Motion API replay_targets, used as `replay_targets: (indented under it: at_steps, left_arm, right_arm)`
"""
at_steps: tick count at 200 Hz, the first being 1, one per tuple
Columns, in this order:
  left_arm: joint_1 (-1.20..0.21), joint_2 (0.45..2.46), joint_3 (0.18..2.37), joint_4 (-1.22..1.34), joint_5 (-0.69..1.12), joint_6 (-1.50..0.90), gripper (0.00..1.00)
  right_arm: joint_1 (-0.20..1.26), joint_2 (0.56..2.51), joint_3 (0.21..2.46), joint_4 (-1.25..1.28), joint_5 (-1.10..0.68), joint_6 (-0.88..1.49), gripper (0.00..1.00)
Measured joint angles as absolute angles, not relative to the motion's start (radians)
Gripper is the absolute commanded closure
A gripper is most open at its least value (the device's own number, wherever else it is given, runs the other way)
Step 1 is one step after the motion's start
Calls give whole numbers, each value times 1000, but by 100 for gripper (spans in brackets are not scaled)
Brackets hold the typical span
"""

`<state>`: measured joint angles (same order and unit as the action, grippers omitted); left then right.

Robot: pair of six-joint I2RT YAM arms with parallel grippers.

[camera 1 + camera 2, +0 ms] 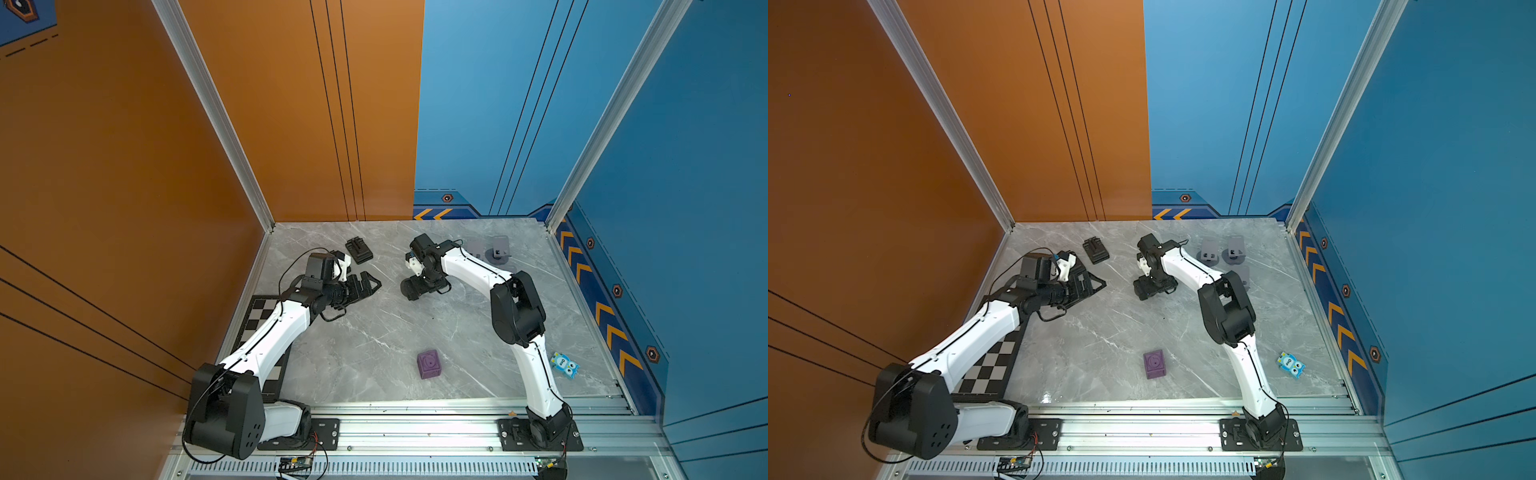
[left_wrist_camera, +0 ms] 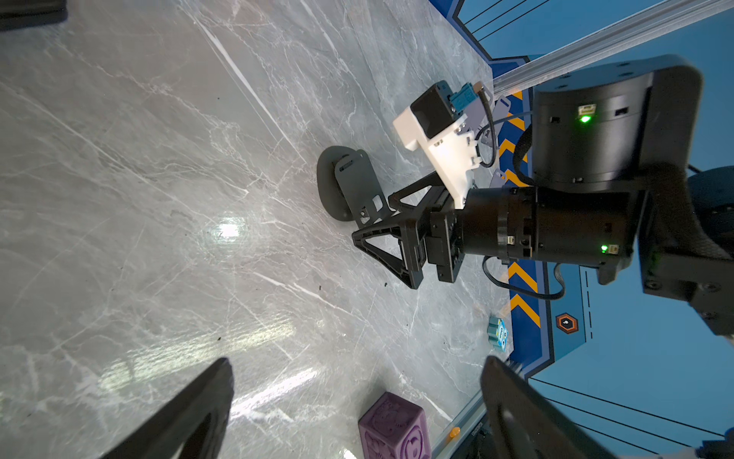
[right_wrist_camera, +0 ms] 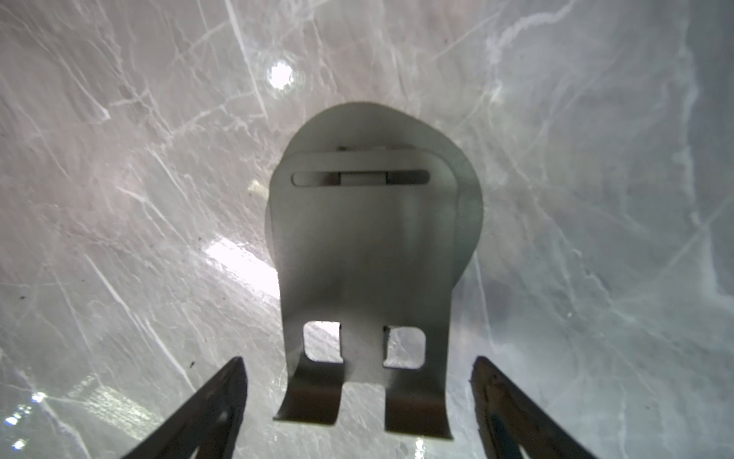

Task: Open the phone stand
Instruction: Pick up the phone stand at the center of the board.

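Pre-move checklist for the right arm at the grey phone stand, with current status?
1. Right gripper not gripping phone stand: ok, jaws apart, gaps both sides.
2. Plate tilted off base: ok.
3. Stand seated flat on table: cannot tell, underside hidden.
4. Left gripper empty: ok, open.
5. Purple cube clear of both arms: ok, nearer the arm bases.
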<state>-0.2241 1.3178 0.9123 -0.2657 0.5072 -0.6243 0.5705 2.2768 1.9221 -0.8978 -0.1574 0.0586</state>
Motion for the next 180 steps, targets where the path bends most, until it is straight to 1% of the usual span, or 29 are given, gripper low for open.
replay_targets:
  at_steps: [28,53,100,110,130,165,180]
  left_arm:
    - [-224,1330,913,-257,505,-625,2]
    - [-228,1340,916,-254,505,-625,2]
    - [-231,1340,924,-252,505,-625,2]
    - [-231,1340,925,-252,505,-625,2]
    - [-231,1341,925,-252,505,-625,2]
    - [-231,1359,931,-252,505,-625,2]
    - [-231,1369,937,-252,505,-625,2]
  right_arm:
    - [575,2283,1960,-903,-147,56,9]
    - [584,2307,1988,-909,-129,52,14]
    - [599,2368,2007,-923,-105,46,14]
    - [602,2368,2008,-925,-104,47,16]
    - [603,2370,2009,-929,-101,42,25]
    - [602,2372,2015,-936,-100,43,51]
    - [602,2376,2022,-936,-101,41,59]
